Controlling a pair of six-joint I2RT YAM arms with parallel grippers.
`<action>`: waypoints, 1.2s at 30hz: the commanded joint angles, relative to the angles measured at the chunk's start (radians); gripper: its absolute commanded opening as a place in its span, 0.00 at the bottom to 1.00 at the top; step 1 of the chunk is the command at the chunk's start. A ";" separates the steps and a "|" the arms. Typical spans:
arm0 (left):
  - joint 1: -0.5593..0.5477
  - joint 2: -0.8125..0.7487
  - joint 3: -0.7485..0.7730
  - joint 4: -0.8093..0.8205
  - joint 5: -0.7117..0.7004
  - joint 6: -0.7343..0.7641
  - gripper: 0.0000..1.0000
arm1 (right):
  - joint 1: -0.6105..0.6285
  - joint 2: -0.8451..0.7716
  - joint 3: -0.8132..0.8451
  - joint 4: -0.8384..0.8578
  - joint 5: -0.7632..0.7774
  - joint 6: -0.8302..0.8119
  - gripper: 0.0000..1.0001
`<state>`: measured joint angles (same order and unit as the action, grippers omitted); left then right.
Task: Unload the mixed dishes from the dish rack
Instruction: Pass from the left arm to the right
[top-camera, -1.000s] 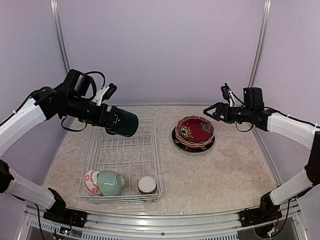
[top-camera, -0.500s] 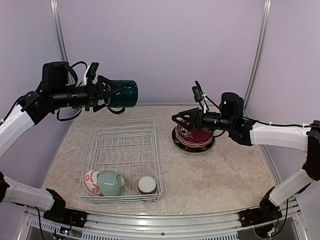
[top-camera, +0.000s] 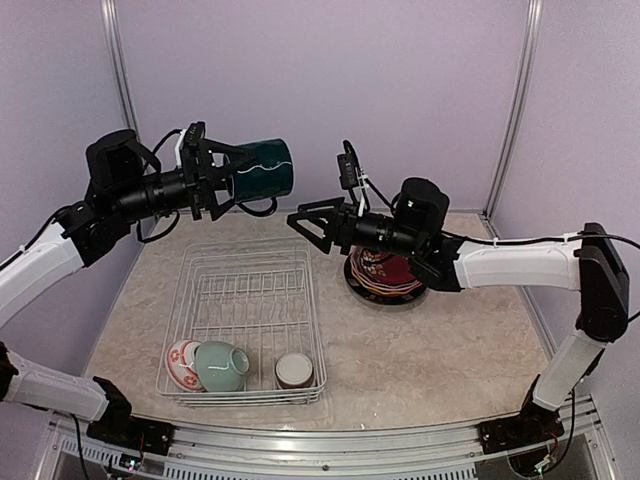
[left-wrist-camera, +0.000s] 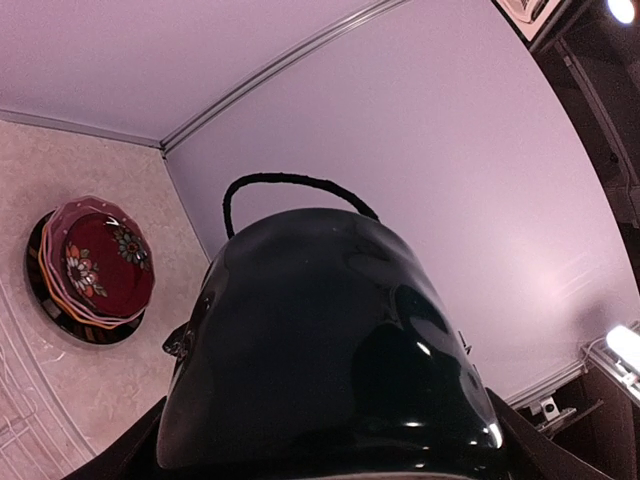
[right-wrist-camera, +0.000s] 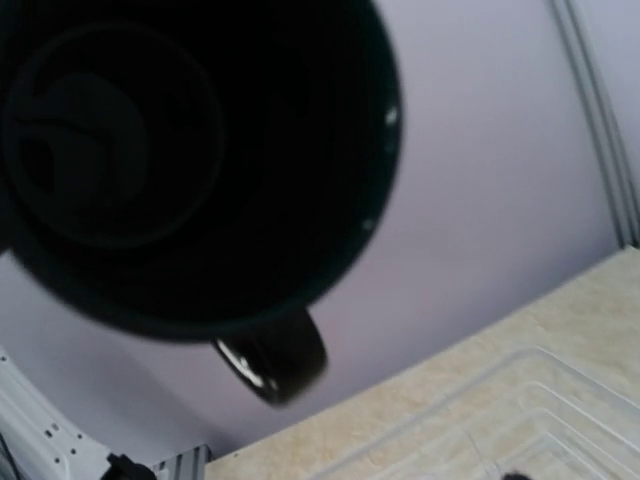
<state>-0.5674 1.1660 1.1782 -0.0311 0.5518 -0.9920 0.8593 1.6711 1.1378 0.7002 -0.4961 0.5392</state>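
As left gripper (top-camera: 229, 178) clamps, glossy teal cup (top-camera: 264, 168)

top view looks down from behind; both wrist views closely face the teal cup (left-wrist-camera: 330, 340).

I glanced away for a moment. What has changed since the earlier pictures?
The left gripper, gripping the teal cup, carried it up from over the dish rack. The right gripper, open, swung left across the stacked plates toward the cup, stopping short of it. Nothing grasped or released. The pale-green cup, patterned bowl and brown-white cup in the rack and the stacked plates stayed put.
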 joint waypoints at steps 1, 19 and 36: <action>-0.021 -0.006 -0.041 0.232 0.020 -0.085 0.42 | 0.026 0.032 0.053 0.042 0.003 -0.015 0.72; -0.038 0.029 -0.145 0.497 0.048 -0.231 0.43 | 0.053 0.119 0.148 0.138 -0.041 0.092 0.46; -0.008 0.029 -0.201 0.530 0.064 -0.268 0.68 | 0.048 0.031 0.119 0.052 0.002 0.040 0.00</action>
<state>-0.5892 1.2144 0.9939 0.4690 0.6186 -1.3056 0.9020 1.7664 1.2655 0.7868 -0.5343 0.5877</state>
